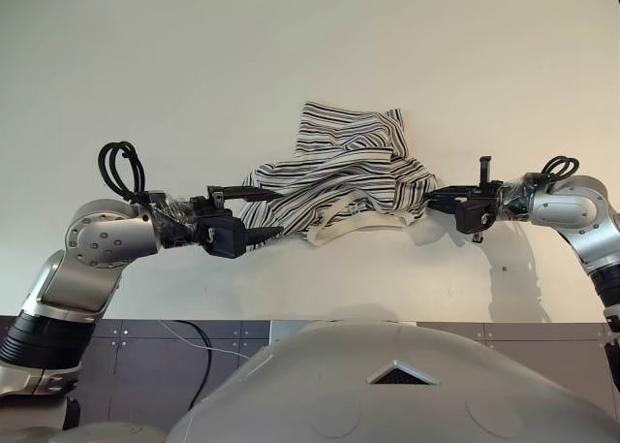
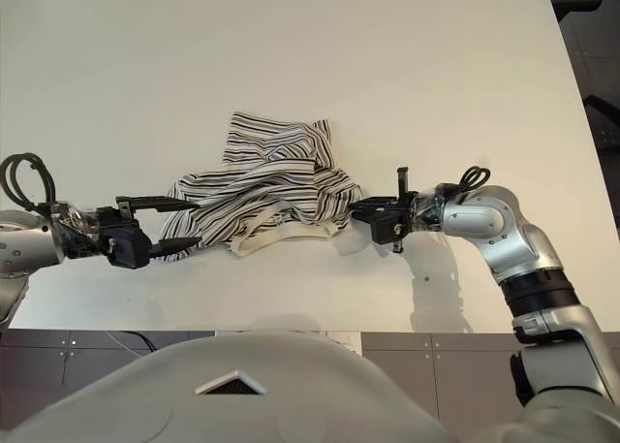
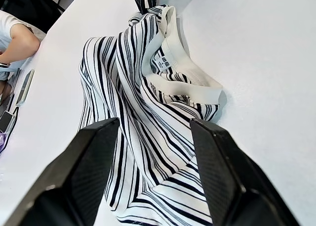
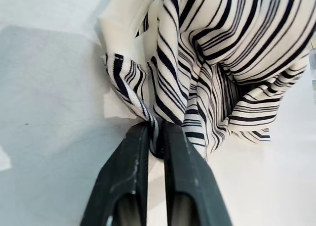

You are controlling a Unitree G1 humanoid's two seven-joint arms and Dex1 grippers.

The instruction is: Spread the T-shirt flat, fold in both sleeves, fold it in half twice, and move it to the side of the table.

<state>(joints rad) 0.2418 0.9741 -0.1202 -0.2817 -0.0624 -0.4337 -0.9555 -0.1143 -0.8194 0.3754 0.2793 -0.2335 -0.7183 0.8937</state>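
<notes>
Your T-shirt (image 1: 341,172) lies crumpled in a loose heap near the middle of the white table (image 1: 194,55), black-and-white stripes bunched in folds and not spread flat. The cream neckband (image 3: 185,82) faces up along the near edge of the heap, with a small label (image 3: 162,63) showing inside it. Your right gripper (image 4: 157,129) sits at the shirt's right edge with its two fingers pressed almost together, and a narrow pinch of striped cloth is caught between them. The fabric fans out from that pinch toward the rest of the heap. Your left gripper (image 3: 154,127) is at the shirt's left edge with its fingers spread wide. They hover above the striped cloth, and nothing is clamped. From the head camera both arms come in low from opposite sides, roughly level with each other, with the heap between them.
</notes>
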